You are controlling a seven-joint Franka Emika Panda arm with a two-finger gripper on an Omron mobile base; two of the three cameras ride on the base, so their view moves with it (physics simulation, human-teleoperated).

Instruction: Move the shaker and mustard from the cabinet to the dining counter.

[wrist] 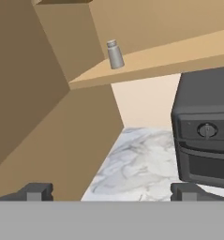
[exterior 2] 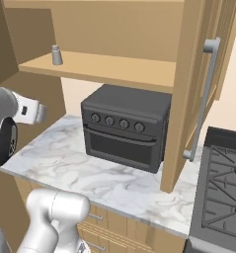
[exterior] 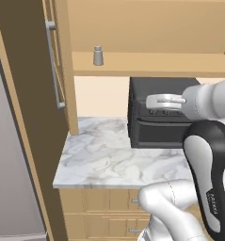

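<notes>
Shaker [wrist: 115, 54] stands on cabinet [wrist: 169, 56] shelf; claw [wrist: 111, 192] wide open, empty.

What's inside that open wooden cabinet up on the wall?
On the cabinet shelf stands one small grey shaker, near the left end. The rest of the visible shelf looks bare; its right part is cut off or hidden by the door.
</notes>
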